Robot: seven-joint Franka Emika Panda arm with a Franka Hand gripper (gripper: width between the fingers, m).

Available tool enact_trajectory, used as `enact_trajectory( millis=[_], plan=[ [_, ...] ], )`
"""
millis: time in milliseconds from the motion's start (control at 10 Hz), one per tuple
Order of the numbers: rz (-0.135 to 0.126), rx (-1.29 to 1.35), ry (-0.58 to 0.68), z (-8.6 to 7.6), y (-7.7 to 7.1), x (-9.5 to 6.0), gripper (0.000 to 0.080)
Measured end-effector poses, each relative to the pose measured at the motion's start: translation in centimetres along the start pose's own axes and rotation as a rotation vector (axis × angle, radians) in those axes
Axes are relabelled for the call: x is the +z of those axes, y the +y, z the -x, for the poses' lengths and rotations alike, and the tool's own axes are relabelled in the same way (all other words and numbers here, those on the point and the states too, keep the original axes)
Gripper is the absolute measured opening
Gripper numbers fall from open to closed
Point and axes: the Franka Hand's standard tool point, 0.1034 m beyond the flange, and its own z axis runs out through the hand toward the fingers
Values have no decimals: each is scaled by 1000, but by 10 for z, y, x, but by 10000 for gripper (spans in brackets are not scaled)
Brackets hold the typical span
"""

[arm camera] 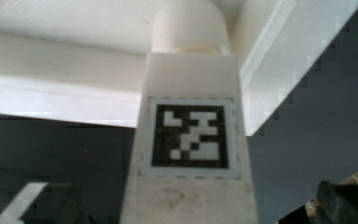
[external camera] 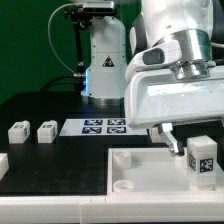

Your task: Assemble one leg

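A leg [external camera: 203, 160], a small white blocky post with a black-and-white tag facing the camera, stands upright at the near right corner of the large white tray [external camera: 140, 178]. My gripper [external camera: 185, 140] hangs just above and beside it. In the wrist view the leg [arm camera: 194, 130] fills the middle, its round end toward the white tray [arm camera: 51, 80]. My gripper [arm camera: 185, 205] is open: one finger [arm camera: 345, 200] and the other finger [arm camera: 25, 205] stand well apart from the leg's sides.
Two more white legs [external camera: 17, 131] [external camera: 47, 130] stand on the black table at the exterior view's left. The marker board [external camera: 105, 126] lies behind the tray. The arm's white base [external camera: 105, 70] stands at the back. A white part [external camera: 3, 165] shows at the left edge.
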Motion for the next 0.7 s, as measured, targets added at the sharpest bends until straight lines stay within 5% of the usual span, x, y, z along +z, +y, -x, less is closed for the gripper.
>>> enact_trajectory(
  millis=[200,500,700],
  plan=[
    [2,18,-68,-14,13,-12,649],
    [-16,39,-184,-24,14,-6,649],
    [-54,68,-426,-22,2,-3,649]
  ],
)
